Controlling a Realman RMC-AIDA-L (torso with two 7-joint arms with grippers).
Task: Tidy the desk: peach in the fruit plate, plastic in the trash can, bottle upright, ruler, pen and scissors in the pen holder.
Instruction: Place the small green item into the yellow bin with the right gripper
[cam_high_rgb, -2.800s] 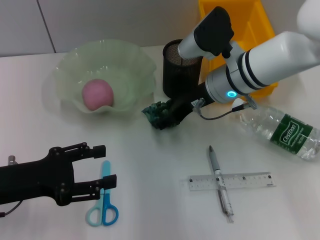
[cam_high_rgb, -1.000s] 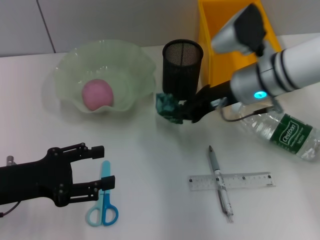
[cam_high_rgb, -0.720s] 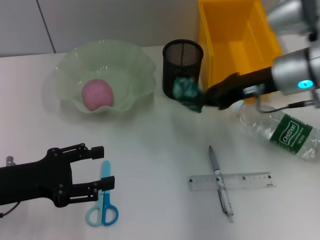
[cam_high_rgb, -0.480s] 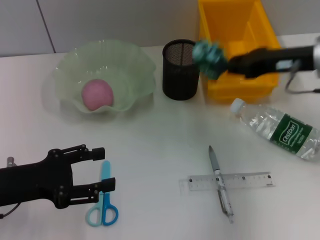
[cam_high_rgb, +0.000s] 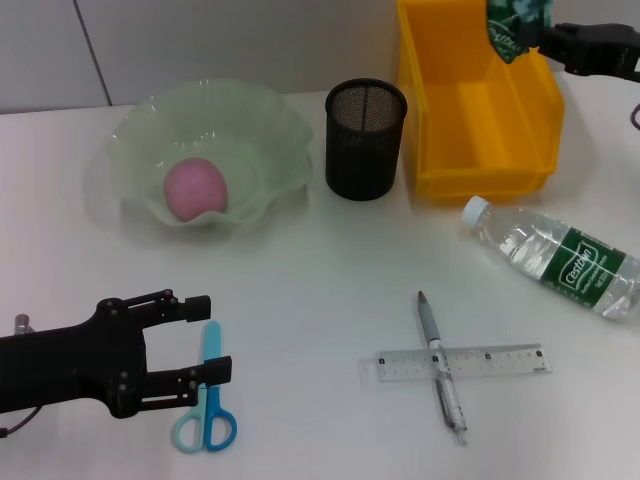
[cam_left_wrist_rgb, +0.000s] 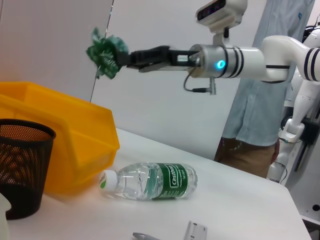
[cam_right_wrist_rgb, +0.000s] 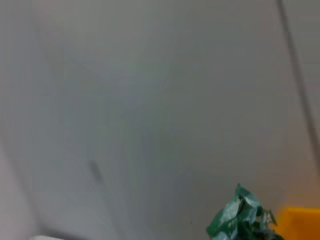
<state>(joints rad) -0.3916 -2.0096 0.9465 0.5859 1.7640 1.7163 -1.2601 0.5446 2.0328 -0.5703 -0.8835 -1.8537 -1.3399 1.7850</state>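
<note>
My right gripper (cam_high_rgb: 545, 33) is shut on the crumpled green plastic (cam_high_rgb: 515, 22) and holds it above the yellow trash can (cam_high_rgb: 478, 110); the plastic (cam_left_wrist_rgb: 106, 52) and the plastic (cam_right_wrist_rgb: 241, 215) show in both wrist views. The pink peach (cam_high_rgb: 194, 188) lies in the green fruit plate (cam_high_rgb: 150, 120). On its side at the right lies the bottle (cam_high_rgb: 560, 256). The pen (cam_high_rgb: 439, 363) lies across the clear ruler (cam_high_rgb: 490, 362). The black pen holder (cam_high_rgb: 365, 138) stands left of the bin. My left gripper (cam_high_rgb: 205, 336) is open, with the blue scissors (cam_high_rgb: 207, 397) on the desk well below its fingers.
A wall rises behind the desk (cam_high_rgb: 320, 270). A person in a light shirt (cam_left_wrist_rgb: 255, 120) stands beyond the desk's far side.
My right gripper lifted the green plastic from the desk beside the pen holder and carried it up and right, over the trash can. The left arm stayed still.
</note>
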